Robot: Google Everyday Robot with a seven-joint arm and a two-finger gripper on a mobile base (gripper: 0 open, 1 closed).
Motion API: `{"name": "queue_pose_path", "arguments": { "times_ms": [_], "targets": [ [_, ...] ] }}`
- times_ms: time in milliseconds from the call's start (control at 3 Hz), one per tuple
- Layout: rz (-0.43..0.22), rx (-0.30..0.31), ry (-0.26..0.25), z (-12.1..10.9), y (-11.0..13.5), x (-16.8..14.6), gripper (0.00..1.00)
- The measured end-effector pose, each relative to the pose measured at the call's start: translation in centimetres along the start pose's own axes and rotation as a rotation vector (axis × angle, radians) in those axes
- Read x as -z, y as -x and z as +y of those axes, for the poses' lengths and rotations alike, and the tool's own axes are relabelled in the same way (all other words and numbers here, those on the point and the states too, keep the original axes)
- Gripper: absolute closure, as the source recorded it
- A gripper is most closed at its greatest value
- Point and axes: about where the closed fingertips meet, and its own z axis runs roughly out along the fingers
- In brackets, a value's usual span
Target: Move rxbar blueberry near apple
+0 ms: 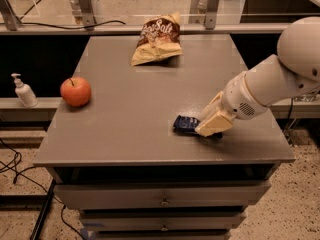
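Rxbar blueberry (186,124) apparently partly beneath the jaws, front-right on table (130,109)

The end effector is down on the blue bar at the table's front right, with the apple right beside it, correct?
No: the camera view shows the apple at the table's left edge, far from it. The end effector is at the rxbar blueberry at front right.

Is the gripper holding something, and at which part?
Cannot be told: the gripper sits over the right end of the blue snack bar, which lies on the table.
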Motion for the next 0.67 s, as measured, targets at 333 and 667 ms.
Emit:
{"name": "queue_pose_path", "arguments": {
  "times_ms": [333,667],
  "targets": [
    [-0.038,0.04,-0.02,-0.8,2.5,1.3,1.0],
    [-0.077,0.09,-0.04,-1.8,5.5,2.6,1.0]
  ]
}}
